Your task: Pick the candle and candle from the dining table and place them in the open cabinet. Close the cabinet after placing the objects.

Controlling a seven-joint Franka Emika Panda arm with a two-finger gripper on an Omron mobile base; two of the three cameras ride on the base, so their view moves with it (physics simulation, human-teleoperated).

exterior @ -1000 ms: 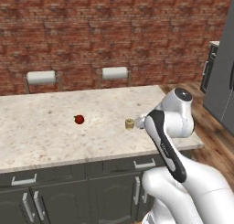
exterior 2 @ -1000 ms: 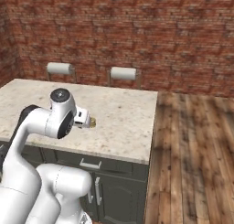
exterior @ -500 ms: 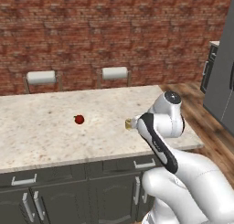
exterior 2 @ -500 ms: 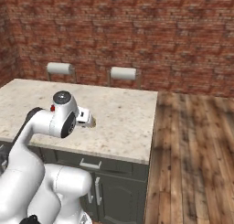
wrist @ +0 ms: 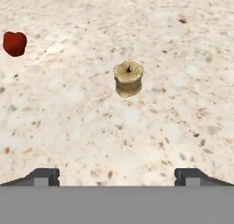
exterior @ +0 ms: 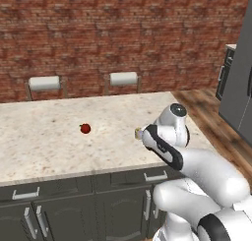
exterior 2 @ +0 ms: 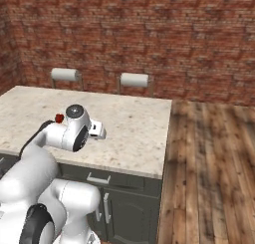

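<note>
Left base view: one candle [exterior: 138, 132] and one red fruit [exterior: 85, 128] sit on the dining table [exterior: 49, 136]; my arm bends over the table's right edge at centre right.

Right base view: my wrist covers the candle at centre left.

Hand view: the one squat candle [wrist: 128, 78] stands upright, wick up, above centre; my gripper [wrist: 117, 176] hangs over it, jaws wide apart and empty.

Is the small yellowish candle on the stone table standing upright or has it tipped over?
Upright. In the hand view the squat candle rests on its base on the table, with its wick pit facing up.
</note>
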